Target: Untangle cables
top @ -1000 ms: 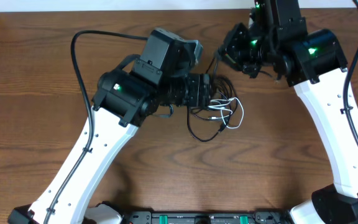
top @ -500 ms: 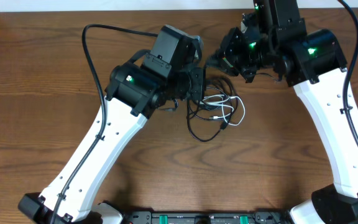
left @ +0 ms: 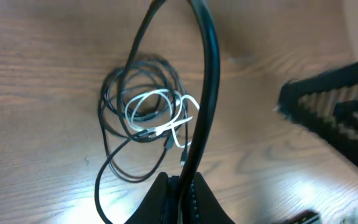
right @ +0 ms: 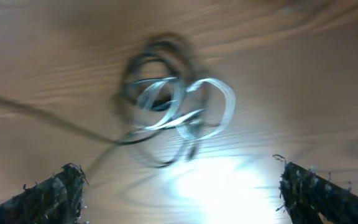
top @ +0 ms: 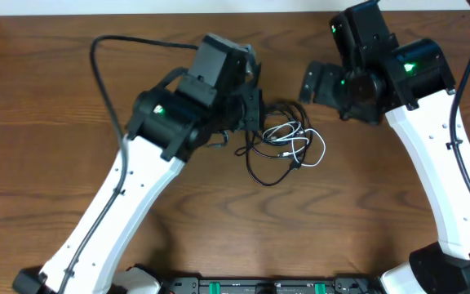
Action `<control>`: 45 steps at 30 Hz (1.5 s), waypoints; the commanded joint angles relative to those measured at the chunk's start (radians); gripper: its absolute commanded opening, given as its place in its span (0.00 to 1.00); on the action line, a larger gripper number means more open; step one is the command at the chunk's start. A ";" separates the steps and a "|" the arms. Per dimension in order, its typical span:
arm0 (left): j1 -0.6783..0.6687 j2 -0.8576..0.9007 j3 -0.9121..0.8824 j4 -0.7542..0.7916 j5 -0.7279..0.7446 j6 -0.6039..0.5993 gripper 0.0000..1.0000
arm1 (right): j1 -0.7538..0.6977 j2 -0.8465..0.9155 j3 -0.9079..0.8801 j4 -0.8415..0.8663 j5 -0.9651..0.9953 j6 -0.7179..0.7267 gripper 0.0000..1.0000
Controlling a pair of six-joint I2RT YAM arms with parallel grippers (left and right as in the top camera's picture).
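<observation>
The cables [top: 286,144] lie in a loose tangle on the table between the two arms: black loops with a shorter white cable [top: 310,147] through them. My left gripper [top: 256,109] sits at the tangle's left edge. In the left wrist view it [left: 180,184] is shut on one black cable [left: 210,74], which rises from the jaws over the tangle [left: 143,106]. My right gripper [top: 323,84] hangs up and to the right of the tangle, open wide and empty. Its wrist view is blurred, with the tangle [right: 166,106] ahead of the spread fingers [right: 55,194].
The wood table [top: 47,122] runs in all directions around the tangle. A thick black arm cord [top: 104,57] arcs over the table left of the left arm. The right gripper's dark finger [left: 331,106] shows at the right of the left wrist view.
The left gripper has closed on a black cable at the tangle's left edge. The right gripper has opened, let go and drawn back to the right of the tangle.
</observation>
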 commanded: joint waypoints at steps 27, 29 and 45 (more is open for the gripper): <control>0.007 -0.112 0.003 -0.128 -0.031 -0.049 0.07 | 0.024 0.061 -0.686 0.762 -0.301 -0.058 0.69; 0.007 -0.110 0.003 -0.128 -0.031 -0.049 0.07 | 0.024 0.079 -0.686 0.758 -0.300 -0.029 0.68; 0.007 -0.105 0.003 -0.129 -0.032 -0.042 0.08 | 0.022 0.230 -0.680 0.816 -0.278 -0.016 0.29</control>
